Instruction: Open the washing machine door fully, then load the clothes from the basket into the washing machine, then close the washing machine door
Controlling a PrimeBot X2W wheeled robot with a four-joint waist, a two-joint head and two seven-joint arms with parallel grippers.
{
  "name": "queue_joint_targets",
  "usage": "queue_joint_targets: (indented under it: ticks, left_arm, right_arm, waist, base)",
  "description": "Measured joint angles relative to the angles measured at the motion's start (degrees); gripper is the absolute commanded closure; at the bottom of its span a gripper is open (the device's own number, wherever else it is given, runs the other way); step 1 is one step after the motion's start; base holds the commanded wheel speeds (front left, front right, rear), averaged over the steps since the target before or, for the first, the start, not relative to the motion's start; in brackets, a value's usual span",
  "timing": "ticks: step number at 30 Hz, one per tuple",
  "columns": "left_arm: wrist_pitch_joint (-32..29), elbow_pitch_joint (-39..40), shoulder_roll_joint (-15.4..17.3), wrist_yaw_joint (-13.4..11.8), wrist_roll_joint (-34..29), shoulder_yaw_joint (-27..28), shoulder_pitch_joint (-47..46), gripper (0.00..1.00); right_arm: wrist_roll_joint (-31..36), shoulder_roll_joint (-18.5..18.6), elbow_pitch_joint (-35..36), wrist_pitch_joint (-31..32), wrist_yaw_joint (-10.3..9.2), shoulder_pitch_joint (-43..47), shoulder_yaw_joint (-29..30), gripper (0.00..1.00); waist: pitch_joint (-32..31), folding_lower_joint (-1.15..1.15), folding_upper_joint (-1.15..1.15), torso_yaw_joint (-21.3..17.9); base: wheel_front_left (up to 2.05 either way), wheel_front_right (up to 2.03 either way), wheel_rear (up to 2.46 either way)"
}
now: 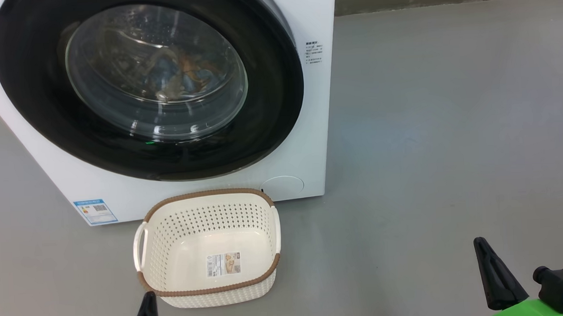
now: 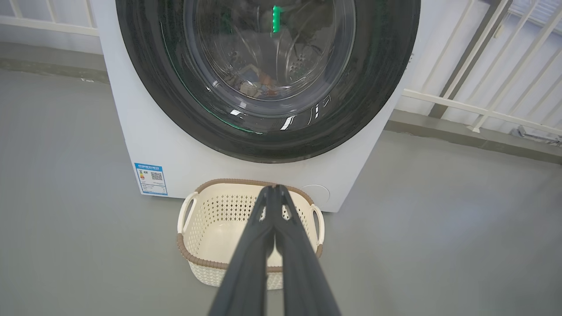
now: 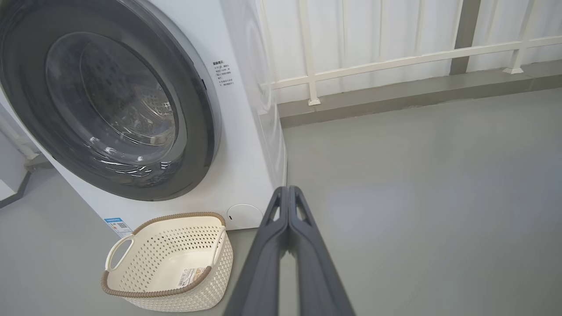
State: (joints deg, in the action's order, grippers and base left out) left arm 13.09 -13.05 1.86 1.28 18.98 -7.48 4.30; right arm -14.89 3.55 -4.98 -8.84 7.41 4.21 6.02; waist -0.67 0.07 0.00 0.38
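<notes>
**door reads shut, basket empty. only a latch check left, and it's the right arm's reach**

both my hands are pinched closed on nothing. left gripper has its fingers pressed together tip to tip, and so does the right gripper.

the washing machine door sits flat against the washing machine as far as i can see. whether the latch has actually caught, i cannot tell. the clothes are inside the drum, showing blue and orange-brown through the glass near its centre. the basket stands on the floor just in front of the machine, below the door at 6 o'clock, with nothing in it but its label.

the relation that matters, in the head view:
- from my left hand the door is at 12 o'clock, but the basket is just beside that hand at 1 o'clock, between it and the machine.
- from my right hand the door is at 10 o'clock and the basket at 9, well apart, with bare floor in between.
- the door is round, so it has no long axis. the part that counts is its 3 o'clock edge, where the right wrist view shows a small dark notch, probably the catch.

my judgement: the task looks done. if a confirming push is wanted, the right arm should press on the black ring near 3 o'clock. the left arm is nearer the door's centre, but it would have to reach over the basket.
</notes>
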Motion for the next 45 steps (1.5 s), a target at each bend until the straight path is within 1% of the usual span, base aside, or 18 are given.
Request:
queue_joint_targets:
  ticks: [4, 13, 26, 29, 32, 35, 45]
  left_arm:
    - [-0.8, 0.0, 0.0, 0.1, 2.5, 0.3, 0.0, 1.00]
    - [-2.3, -0.1, 0.0, 0.5, 8.1, 1.3, -0.2, 1.00]
    - [-4.5, -0.4, 0.0, 1.1, 16.6, 2.6, -1.4, 1.00]
    - [-5.0, -0.4, 0.0, 1.2, 18.2, 3.0, -1.4, 1.00]
    - [-5.5, -0.5, 0.0, 1.5, 20.2, 3.3, -1.4, 1.00]
    - [-5.9, -0.5, 0.0, 1.5, 21.1, 3.5, -1.5, 1.00]
    - [-7.5, -0.8, 0.0, 2.0, 27.5, 4.5, -2.6, 1.00]
  right_arm:
    - [-2.7, 0.0, -0.4, 0.5, 0.00, 0.0, 0.0, 1.00]
    - [-7.7, 0.0, -1.2, 1.8, 0.00, 0.0, 0.1, 1.00]
    - [-17.5, -0.2, -2.3, 3.5, 0.00, -0.7, 0.2, 1.00]
    - [-18.5, -0.2, -2.6, 3.8, 0.00, -0.7, 0.3, 1.00]
    - [-21.3, -0.3, -2.9, 4.3, 0.00, -0.8, 0.3, 1.00]
    - [-21.9, -0.3, -3.1, 4.3, 0.00, -0.9, 0.3, 1.00]
    - [-28.7, -0.4, -3.9, 5.8, 0.00, -2.1, 0.5, 1.00]
  waist:
    - [0.1, -0.05, 0.00, 0.0]
    - [0.2, -0.05, 0.00, 0.0]
    - [0.3, -0.06, 0.00, -0.1]
    - [0.3, -0.05, 0.00, -0.1]
    - [0.3, -0.05, 0.00, -0.1]
    - [0.3, -0.05, 0.00, -0.1]
    - [0.4, -0.06, 0.00, -0.1]
  base:
    - [0.00, 0.00, 0.00]
    - [0.00, 0.00, 0.00]
    - [0.00, 0.00, 0.00]
    - [0.00, 0.00, 0.00]
    - [0.00, 0.00, 0.00]
    - [0.00, 0.00, 0.00]
    - [0.00, 0.00, 0.00]
